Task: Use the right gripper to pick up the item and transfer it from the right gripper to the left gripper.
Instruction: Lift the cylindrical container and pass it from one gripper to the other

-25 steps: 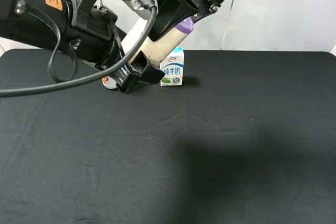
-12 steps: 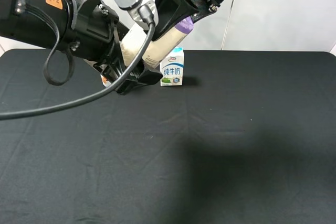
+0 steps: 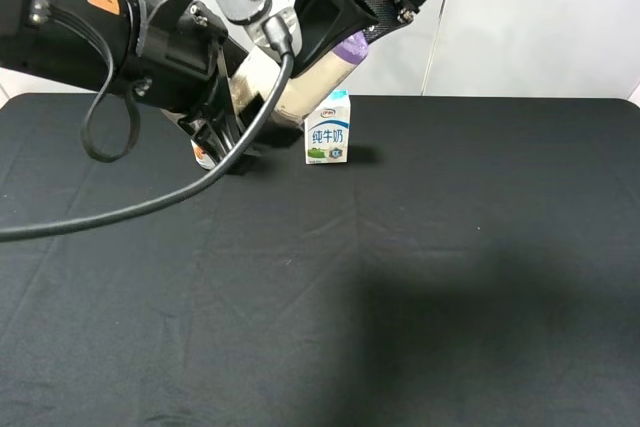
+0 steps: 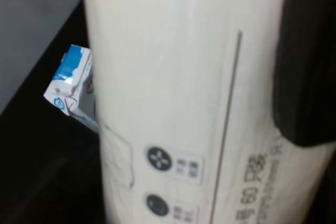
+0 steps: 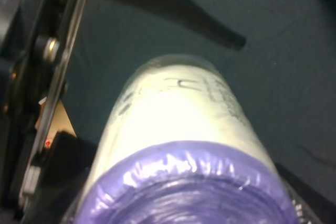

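The item (image 3: 305, 79), a cream-white bottle with a lilac cap, hangs tilted in the air above the back of the table. My right gripper (image 3: 352, 42) is shut on its capped end. The right wrist view shows the lilac cap and cream body (image 5: 178, 119) close up. My left gripper (image 3: 245, 125), on the bulky arm with the orange sticker, straddles the bottle's lower end with its jaws closing. In the left wrist view the bottle (image 4: 184, 103) fills the picture. One black finger (image 4: 307, 77) lies against its side; the other finger is out of view.
A small white-and-blue milk carton (image 3: 328, 129) stands on the black table (image 3: 400, 277) just below the bottle; it also shows in the left wrist view (image 4: 73, 85). A small white and orange object (image 3: 203, 155) sits partly hidden behind the left arm.
My left gripper has started closing around the bottle's lower end. The right gripper and the bottle have held still.
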